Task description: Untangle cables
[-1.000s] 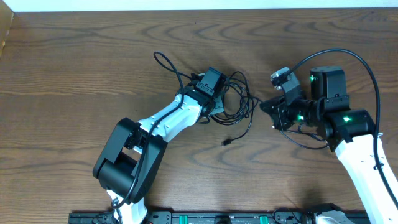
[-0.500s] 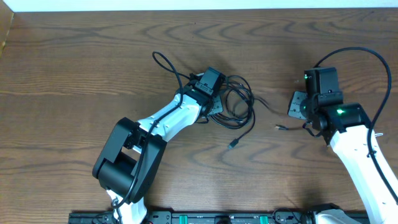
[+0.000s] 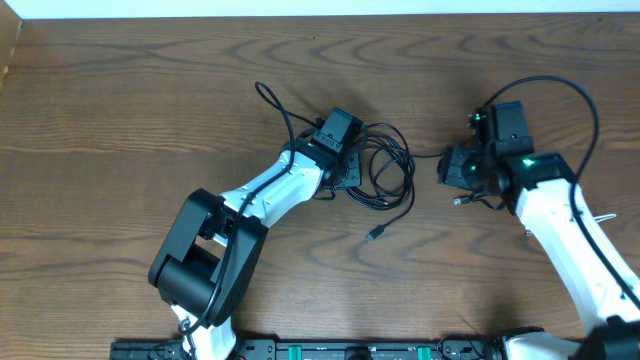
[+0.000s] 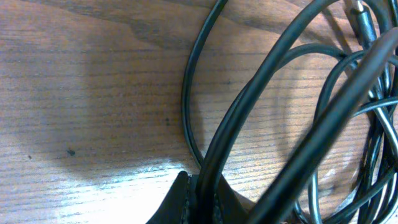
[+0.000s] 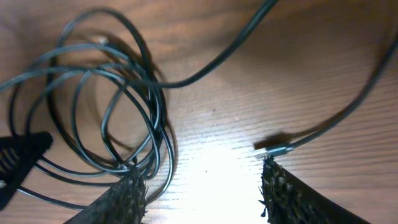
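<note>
Right tool (image 3: 447, 168): a second ago close beside the cables (image 3: 385, 170). Half a second ago it was drawn back toward the robot's right; now it is near the coil again, wrist turned, fingers apart.

Free plug (image 3: 376, 234), on the counter (image 3: 120, 120) below the coil: displaced slightly toward the right arm.

Thin strand (image 3: 428, 155): now nearly level between the coil's right side and the right tool. Half a second ago it slanted and ended on bare counter.

Small plug (image 3: 460, 201): formerly lying past the tool toward the coil; now just below the tool in the overhead view.

Cord loop (image 3: 264, 95) behind the left wrist: shifted a little rightward.
</note>
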`<move>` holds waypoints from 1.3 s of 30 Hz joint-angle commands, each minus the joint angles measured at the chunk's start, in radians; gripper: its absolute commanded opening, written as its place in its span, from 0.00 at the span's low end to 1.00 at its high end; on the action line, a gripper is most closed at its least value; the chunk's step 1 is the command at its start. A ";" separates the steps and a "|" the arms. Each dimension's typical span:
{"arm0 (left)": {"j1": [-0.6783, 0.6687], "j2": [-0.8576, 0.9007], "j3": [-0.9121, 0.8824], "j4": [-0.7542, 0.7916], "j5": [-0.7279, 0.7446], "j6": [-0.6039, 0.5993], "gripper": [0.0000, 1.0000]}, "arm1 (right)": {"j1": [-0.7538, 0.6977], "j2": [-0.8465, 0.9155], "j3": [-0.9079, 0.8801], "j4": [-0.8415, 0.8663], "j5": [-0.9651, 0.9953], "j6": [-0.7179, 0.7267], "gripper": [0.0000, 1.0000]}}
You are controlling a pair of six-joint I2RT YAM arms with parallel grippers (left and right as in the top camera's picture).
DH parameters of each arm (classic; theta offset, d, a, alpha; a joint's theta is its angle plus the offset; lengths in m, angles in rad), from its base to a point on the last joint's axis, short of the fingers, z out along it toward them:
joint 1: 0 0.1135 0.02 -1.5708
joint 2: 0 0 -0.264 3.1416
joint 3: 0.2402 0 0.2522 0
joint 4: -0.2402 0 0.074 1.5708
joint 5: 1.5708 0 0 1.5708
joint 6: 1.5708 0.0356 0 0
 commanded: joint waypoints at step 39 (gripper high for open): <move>0.004 0.001 -0.002 -0.049 0.013 0.029 0.08 | 0.134 0.055 0.014 -0.051 -0.190 0.469 0.13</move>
